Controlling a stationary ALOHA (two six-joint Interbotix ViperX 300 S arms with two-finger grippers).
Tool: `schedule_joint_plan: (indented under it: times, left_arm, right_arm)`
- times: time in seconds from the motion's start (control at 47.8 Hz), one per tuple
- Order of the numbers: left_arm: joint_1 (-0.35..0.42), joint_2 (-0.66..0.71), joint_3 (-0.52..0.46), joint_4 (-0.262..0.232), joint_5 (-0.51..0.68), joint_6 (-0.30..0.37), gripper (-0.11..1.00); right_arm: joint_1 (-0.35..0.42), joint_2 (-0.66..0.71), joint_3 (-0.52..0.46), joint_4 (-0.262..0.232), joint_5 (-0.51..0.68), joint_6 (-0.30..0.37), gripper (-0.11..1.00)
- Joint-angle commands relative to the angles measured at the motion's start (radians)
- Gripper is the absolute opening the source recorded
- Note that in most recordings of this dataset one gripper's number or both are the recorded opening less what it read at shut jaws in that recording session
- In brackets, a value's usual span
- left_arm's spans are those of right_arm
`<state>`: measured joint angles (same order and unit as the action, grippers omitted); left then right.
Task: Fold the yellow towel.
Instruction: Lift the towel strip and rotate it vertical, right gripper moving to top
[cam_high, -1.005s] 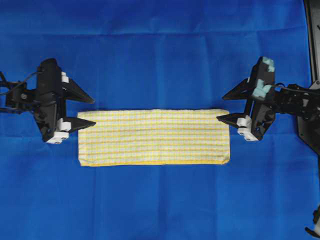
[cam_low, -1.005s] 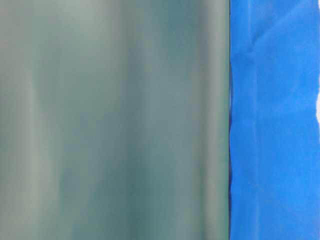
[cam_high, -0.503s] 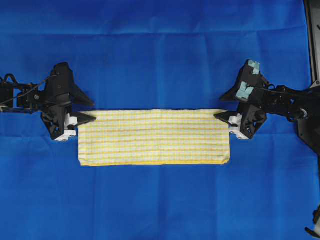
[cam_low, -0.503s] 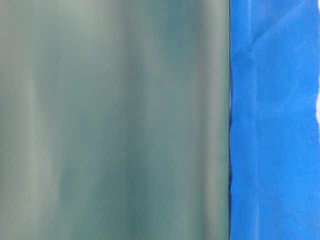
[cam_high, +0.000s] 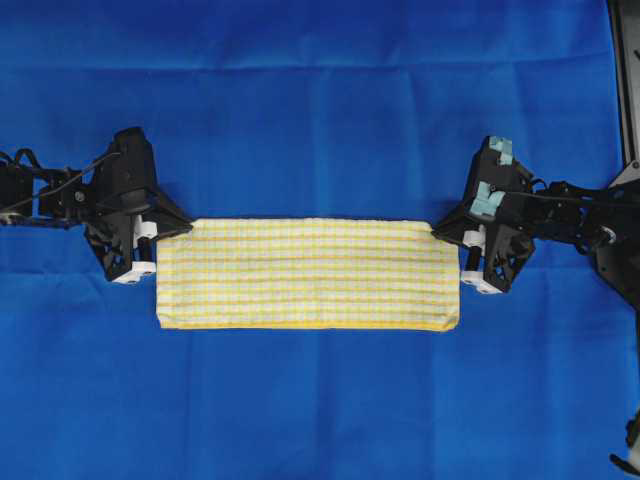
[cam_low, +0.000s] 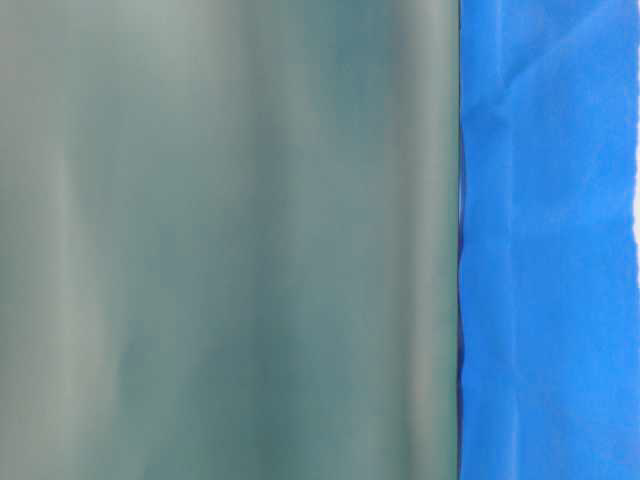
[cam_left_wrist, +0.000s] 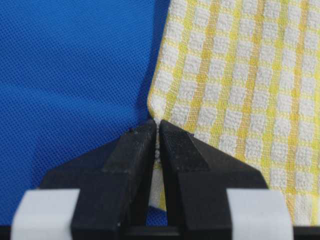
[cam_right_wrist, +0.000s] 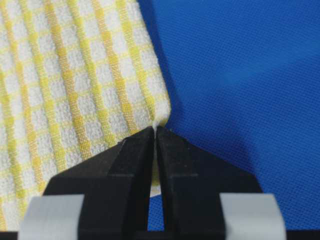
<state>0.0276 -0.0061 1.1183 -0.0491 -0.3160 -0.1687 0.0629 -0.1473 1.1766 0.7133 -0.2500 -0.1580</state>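
Observation:
The yellow towel (cam_high: 307, 273) lies as a long folded strip across the middle of the blue cloth, checked yellow and white. My left gripper (cam_high: 186, 226) is shut on its far left corner; in the left wrist view the black jaws (cam_left_wrist: 157, 131) pinch the towel (cam_left_wrist: 240, 75) at that corner. My right gripper (cam_high: 436, 229) is shut on the far right corner, and the right wrist view shows its jaws (cam_right_wrist: 154, 132) closed on the towel's (cam_right_wrist: 70, 80) edge. The near long edge lies flat on the cloth.
A large blue cloth (cam_high: 320, 100) covers the whole table. A dark frame (cam_high: 625, 60) runs down the right border. The table-level view is mostly filled by a blurred grey-green surface (cam_low: 230, 240), with blue cloth (cam_low: 550, 240) at its right.
Both grippers moved down to the towel's far corners and went from open to shut on them. The towel's far edge has shifted slightly.

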Motion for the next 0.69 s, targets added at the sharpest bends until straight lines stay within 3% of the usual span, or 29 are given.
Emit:
schedule_joint_plan:
  times: [0.0,0.377,0.67]
  left_arm:
    - [-0.003,-0.029,-0.014,-0.002,0.023,0.006,0.02]
    - [-0.008,-0.336,-0.086,0.002,0.322,0.011,0.02]
    - [-0.020,-0.577,-0.046,0.002,0.365,0.009,0.02]
  right_arm:
    - [-0.006,-0.032,-0.006,0.000,-0.005,0.002,0.02]
    - [-0.032,-0.267,-0.005,-0.002,0.035,-0.002,0.02]
    - [-0.035,-0.495,-0.014,-0.005,0.121,-0.044,0.02]
